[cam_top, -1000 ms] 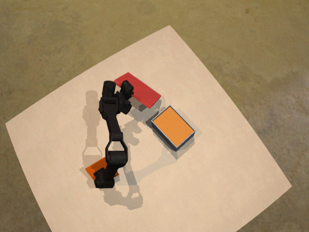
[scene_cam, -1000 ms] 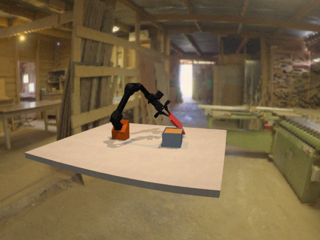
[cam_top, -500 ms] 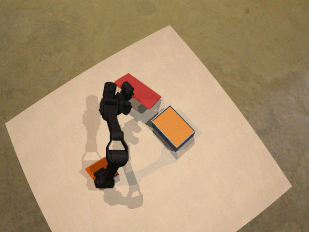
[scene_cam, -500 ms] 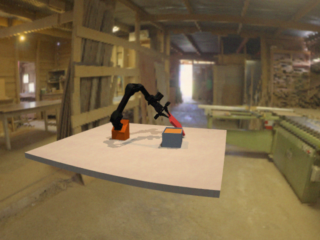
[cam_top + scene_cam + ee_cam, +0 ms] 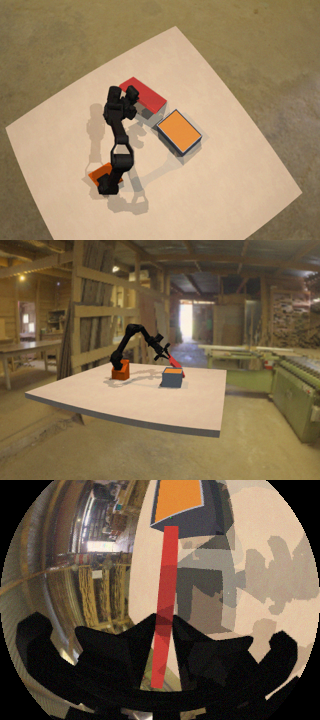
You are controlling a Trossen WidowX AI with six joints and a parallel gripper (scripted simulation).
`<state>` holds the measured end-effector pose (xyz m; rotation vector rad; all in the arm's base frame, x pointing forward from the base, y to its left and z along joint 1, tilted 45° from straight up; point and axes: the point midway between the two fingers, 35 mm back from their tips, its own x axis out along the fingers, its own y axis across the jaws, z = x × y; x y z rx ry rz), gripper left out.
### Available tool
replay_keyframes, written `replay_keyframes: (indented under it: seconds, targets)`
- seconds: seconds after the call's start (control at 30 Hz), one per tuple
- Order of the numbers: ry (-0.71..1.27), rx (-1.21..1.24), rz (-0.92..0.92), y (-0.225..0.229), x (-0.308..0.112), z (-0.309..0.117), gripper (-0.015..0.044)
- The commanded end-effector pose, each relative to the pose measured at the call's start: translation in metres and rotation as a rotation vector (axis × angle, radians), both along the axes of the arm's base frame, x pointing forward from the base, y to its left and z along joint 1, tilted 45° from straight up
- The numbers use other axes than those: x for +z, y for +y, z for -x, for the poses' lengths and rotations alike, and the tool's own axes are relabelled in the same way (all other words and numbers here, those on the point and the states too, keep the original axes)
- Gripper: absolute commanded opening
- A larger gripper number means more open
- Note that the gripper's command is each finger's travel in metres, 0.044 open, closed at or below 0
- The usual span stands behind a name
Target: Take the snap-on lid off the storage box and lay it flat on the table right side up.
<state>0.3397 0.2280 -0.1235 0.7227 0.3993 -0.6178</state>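
The red lid (image 5: 147,95) (image 5: 175,362) (image 5: 168,570) is off the box and steeply tilted, with its lower end toward the table beyond the box in the exterior view. Whether that end touches the table is hidden. My gripper (image 5: 136,102) (image 5: 168,357) (image 5: 164,617) is shut on the lid's upper edge and holds it above the table. The storage box (image 5: 192,146) (image 5: 171,380) (image 5: 200,522) stands upright beside the lid, dark blue-grey with a pale rim and an orange surface (image 5: 178,131) (image 5: 173,370) (image 5: 179,497) inside the rim.
The pale table (image 5: 232,167) (image 5: 124,400) carries an orange block (image 5: 99,173) (image 5: 124,374) at the arm's base. The table's far edge lies beyond the lid in the exterior view. Shadows of the arm and lid fall across the table top.
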Motion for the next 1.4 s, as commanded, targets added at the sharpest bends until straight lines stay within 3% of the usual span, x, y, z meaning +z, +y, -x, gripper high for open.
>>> replay_keyframes:
  seconds: [0.0,1.37]
  targets:
    - [0.004,0.005,0.001,-0.002,-0.002,0.001,0.0]
    - [0.003,0.005,0.002,-0.025,-0.026,0.001,0.0]
